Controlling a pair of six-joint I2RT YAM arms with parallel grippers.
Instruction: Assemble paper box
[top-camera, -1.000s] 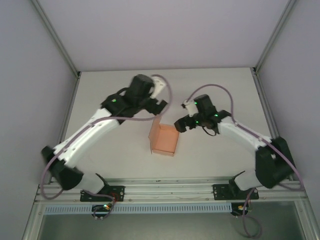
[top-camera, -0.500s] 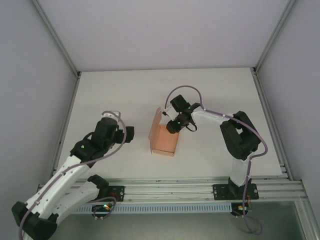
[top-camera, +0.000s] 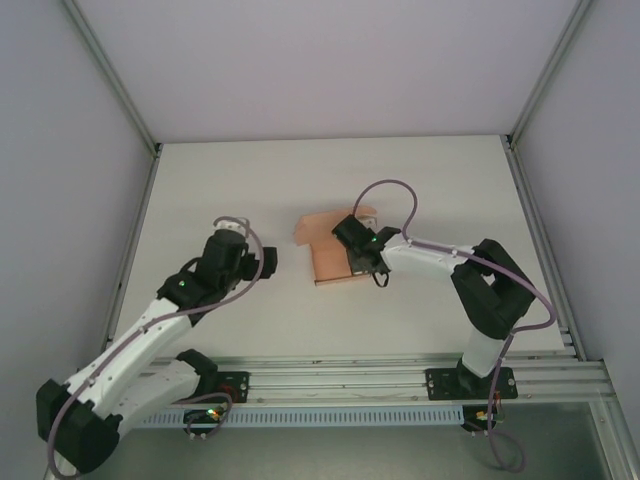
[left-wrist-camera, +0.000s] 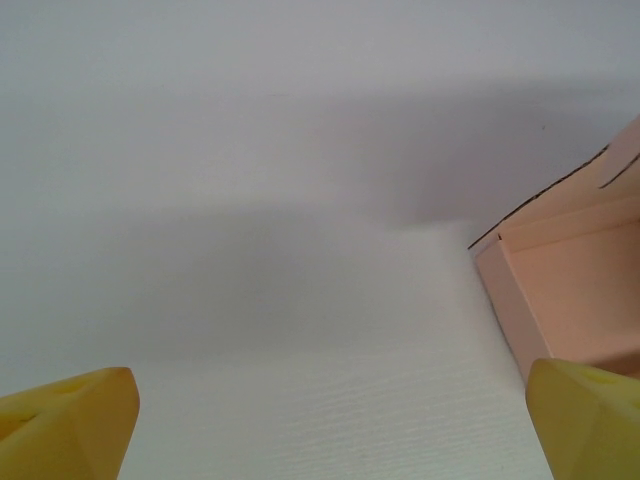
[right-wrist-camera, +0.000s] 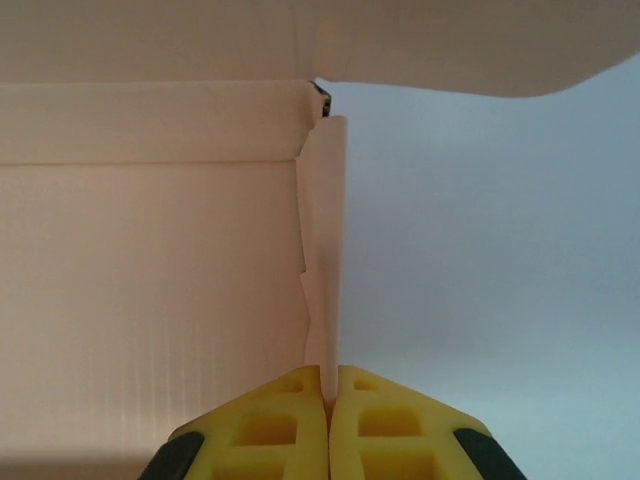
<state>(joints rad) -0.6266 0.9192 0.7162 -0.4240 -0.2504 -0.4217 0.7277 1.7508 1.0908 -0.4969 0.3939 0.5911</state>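
The right end effector is closed on a thin upright wall of the paper box. In the right wrist view its two yellow pads meet at the bottom centre of the frame with the edge of the card pinched between them. That wall runs straight up the middle of the frame. The pale pink inside of the box lies to its left and the bare desk to its right. A broad flap of the same card spans the top of the frame.

From the top external view, the paper box sits near the middle of the desk, slightly right of centre, with its open side up. The right end effector is at its right-hand edge, and a lighter flap juts toward the upper left. A purple cable arcs over the right arm.

The left end effector is left of centre in this view, well apart from the box, and holds nothing. In the left wrist view its jaws are spread wide (each yellow fingertip sits in a bottom corner of the frame), so the left end effector frames bare desk. A corner of the paper box shows at the right edge, its inner wall and floor visible.
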